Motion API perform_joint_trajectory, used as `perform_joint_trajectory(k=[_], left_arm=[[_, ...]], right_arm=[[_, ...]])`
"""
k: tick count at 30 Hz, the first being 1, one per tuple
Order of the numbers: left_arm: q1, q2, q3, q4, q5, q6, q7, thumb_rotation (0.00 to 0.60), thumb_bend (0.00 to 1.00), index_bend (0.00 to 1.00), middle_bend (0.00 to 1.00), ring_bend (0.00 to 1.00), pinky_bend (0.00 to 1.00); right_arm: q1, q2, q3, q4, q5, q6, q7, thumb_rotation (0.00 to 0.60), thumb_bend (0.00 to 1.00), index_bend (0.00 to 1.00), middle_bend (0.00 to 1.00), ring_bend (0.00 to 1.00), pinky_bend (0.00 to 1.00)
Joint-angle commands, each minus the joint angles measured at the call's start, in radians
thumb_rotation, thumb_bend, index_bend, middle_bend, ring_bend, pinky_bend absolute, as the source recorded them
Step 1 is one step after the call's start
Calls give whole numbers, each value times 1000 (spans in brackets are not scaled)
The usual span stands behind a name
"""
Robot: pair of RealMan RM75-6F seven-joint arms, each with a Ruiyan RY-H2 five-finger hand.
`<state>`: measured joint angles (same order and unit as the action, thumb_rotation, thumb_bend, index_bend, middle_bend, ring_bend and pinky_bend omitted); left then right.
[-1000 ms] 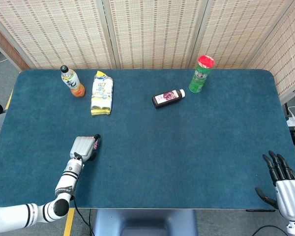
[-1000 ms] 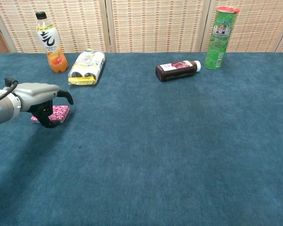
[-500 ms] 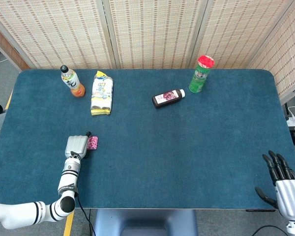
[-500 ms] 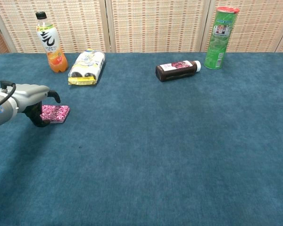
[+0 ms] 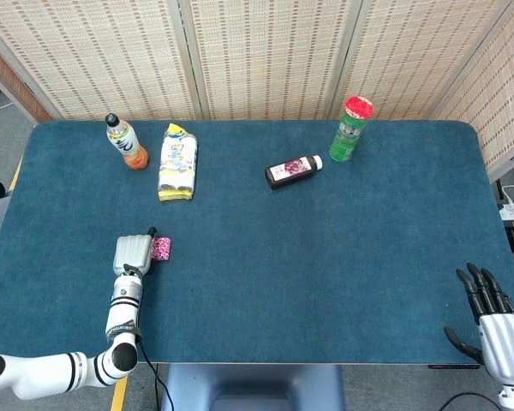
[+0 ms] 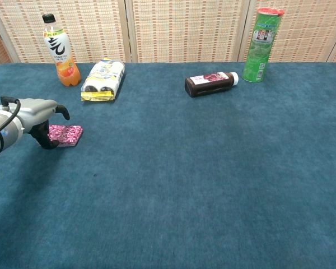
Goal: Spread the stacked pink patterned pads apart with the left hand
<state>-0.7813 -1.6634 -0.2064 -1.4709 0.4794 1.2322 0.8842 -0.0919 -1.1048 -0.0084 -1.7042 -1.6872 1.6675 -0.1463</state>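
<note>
The pink patterned pads [image 5: 161, 248] [image 6: 66, 135] lie flat on the blue table at the near left; they look like one low stack. My left hand [image 5: 133, 253] [image 6: 36, 117] is at their left end, its back turned up. The thumb points down at the stack's left edge, and the fingers reach out and curve down beyond the pads. Nothing is held in it. My right hand [image 5: 493, 330] hangs beyond the table's near right corner with its fingers stretched out and nothing in it; the chest view does not show it.
An orange drink bottle [image 5: 126, 142] and a yellow snack pack [image 5: 177, 162] stand at the far left. A dark bottle [image 5: 293, 171] lies near the far middle, beside an upright green can [image 5: 351, 129]. Blue table cloth [image 5: 325, 274] fills the middle and right.
The left hand has slid leftwards off the top of the pads and now sits at their left end, leaving them uncovered. The right hand has barely moved.
</note>
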Motion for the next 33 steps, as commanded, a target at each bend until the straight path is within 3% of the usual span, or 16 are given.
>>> perform_joint_trajectory(k=[1,11,33], left_arm=[[-1,-5,-3,2,-12,8,12,600,387,195,1000,1000,1000],[-1,-31,-16,20,-46,36,50,600,387,205,1000,1000,1000],[22,-71,-11,68,31,38,27,600,389,246,1000,1000,1000]], right_arm=[[0,0,0,0,0,1,0,600,98,0,0,0,268],[0,0,0,0,1,-1,0,600,98,0,0,0,268],[-1,0,0,1,1,0,2,600,98,0,0,0,268]])
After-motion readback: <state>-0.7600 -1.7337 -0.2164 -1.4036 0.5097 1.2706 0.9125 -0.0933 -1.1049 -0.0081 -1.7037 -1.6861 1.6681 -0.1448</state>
